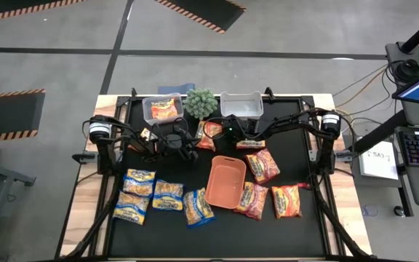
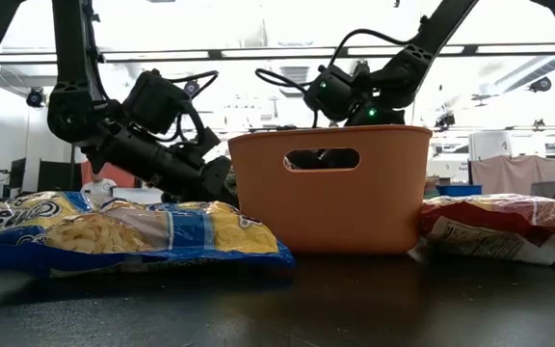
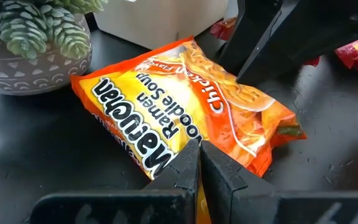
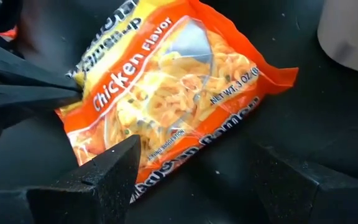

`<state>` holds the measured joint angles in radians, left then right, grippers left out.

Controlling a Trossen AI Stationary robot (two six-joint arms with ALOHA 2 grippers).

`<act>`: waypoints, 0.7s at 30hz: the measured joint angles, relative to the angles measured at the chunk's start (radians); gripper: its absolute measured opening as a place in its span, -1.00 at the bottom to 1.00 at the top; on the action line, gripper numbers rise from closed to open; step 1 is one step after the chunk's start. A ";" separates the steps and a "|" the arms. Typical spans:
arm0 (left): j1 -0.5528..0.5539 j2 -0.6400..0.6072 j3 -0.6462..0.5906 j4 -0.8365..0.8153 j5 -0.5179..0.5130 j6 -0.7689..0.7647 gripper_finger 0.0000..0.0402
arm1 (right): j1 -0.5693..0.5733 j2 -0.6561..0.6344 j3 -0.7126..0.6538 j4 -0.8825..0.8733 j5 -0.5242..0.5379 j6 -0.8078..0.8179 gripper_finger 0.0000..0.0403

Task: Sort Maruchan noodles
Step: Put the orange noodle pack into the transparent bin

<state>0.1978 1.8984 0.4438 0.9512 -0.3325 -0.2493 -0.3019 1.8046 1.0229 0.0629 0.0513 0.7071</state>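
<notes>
While both arms reached toward the middle of the black table (image 1: 217, 233), one orange chicken packet (image 3: 191, 112) lay flat between them, just in front of the potted succulent (image 1: 201, 103). At the left, four yellow-and-blue packets (image 1: 155, 195) lay in a loose group near the table's front edge, well apart from the arms. Behind them, a clear left bin (image 1: 162, 109) held one orange packet (image 1: 164, 110). The left gripper (image 3: 199, 163) had its fingers pressed together on the near edge of the orange chicken packet, pinching the wrapper. This packet was glossy orange plastic with a printed picture of noodles, and it bore "Maruchan Ramen Noodle Soup" and "Chicken Flavor" in print. Beside the plant stood a second clear bin (image 1: 241, 105); nothing lay inside. The right gripper (image 4: 191, 171) hovered over the same packet from the other side, its fingers spread wide and not touching the wrapper. An orange tray (image 1: 227, 180) sat near the table's centre, blocking much of the low view. To its right lay four dark red packets (image 1: 266, 186), some touching one another.
</notes>
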 joint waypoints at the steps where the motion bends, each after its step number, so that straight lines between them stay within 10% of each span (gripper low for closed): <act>1: 0.000 0.000 0.000 0.000 0.000 0.000 -1.00 | 0.000 0.000 0.000 0.007 0.000 0.000 0.36; 21: 0.000 0.000 -0.001 0.000 0.000 0.000 -1.00 | 0.003 0.005 0.000 0.049 -0.003 0.000 0.36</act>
<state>0.1978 1.8984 0.4432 0.9516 -0.3325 -0.2489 -0.2993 1.8095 1.0225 0.1116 0.0487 0.7067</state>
